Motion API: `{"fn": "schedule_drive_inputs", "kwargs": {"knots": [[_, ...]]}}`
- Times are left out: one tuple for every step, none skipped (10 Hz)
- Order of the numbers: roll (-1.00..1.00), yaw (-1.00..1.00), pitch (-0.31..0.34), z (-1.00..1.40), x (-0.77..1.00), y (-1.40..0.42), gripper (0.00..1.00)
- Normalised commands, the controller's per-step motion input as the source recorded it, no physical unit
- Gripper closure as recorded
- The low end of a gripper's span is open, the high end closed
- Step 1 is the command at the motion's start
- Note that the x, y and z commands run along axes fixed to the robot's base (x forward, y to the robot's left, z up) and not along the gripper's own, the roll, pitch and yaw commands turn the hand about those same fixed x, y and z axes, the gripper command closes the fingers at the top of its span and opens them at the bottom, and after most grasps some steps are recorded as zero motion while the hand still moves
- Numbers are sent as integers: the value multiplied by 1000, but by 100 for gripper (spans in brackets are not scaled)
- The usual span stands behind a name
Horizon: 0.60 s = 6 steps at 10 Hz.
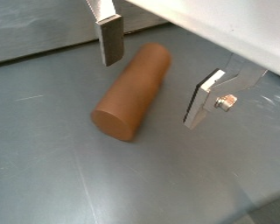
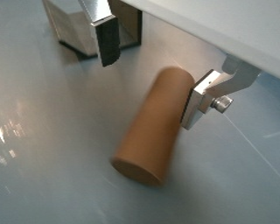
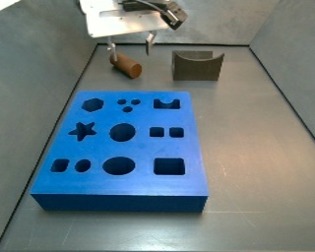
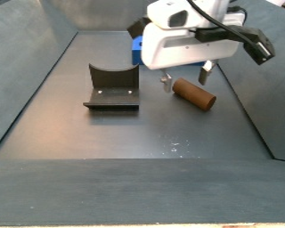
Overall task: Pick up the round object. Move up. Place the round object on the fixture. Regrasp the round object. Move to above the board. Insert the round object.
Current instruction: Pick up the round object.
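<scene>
Lying on its side on the grey floor, the round object [image 1: 133, 91] fills the middle of both wrist views, one flat end toward the camera. Its long axis runs along the floor, across the line joining the two fingers [image 1: 108, 39], so the jaws would close on its curved flanks rather than its ends. The gripper [image 1: 154, 74] hovers over it with fingers spread wide, one plate on each side, holding nothing. In a wrist view [image 2: 154, 122] the peg sits closer to one finger [image 2: 201, 101], seemingly almost touching it; the judgement is that a small sideways shift would centre the grasp. In a side view the peg [image 3: 126, 67] rests beyond the board [image 3: 122, 140], beside the fixture [image 3: 197, 65] and apart from both. Seen from the opposite side, the gripper [image 4: 188, 82] hangs just above the peg [image 4: 192, 93], the fixture [image 4: 113, 88] nearby.
</scene>
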Motion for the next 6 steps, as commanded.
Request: {"fn": "schedule_drive_inputs", "kwargs": {"knots": [[-26,0,0,0,0,0,0],[-140,543,-60,-271,-89,57,0],[-229,971,-51,-437,-109,9,0],[-194,954,-37,-346,-200,80,0],[0,160,-109,0,-89,-34,0],[0,0,0,-23,-17,0,0]]}}
